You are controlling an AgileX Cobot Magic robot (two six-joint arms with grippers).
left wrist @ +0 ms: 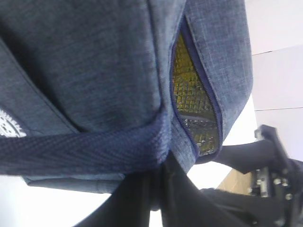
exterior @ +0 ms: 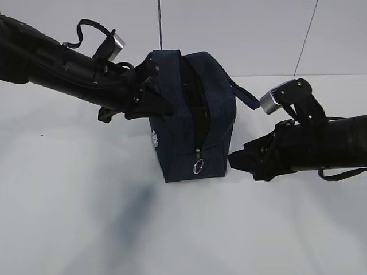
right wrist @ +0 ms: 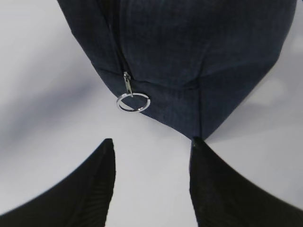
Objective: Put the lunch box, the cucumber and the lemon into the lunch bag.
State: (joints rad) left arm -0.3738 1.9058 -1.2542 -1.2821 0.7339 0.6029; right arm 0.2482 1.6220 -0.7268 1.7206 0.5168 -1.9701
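Note:
The navy lunch bag (exterior: 189, 120) stands upright mid-table, its zipper gaping open along the top and down the near end. The silver ring pull (exterior: 198, 168) hangs low on that end. My left gripper (exterior: 150, 91) is shut on the bag's left loop handle (left wrist: 94, 146), fingers (left wrist: 184, 198) pinching the strap. Through the gap, quilted foil lining (left wrist: 194, 99) shows with a yellow tint. My right gripper (exterior: 234, 160) is open by the bag's lower right corner, nothing between its fingers; the ring pull (right wrist: 133, 102) lies just ahead of it (right wrist: 151, 142). Lunch box, cucumber and lemon are out of view.
The white table (exterior: 86, 217) runs all round the bag. The bag's other loop handle (exterior: 243, 94) sticks out to the right, above my right arm. A pale wall rises behind the table.

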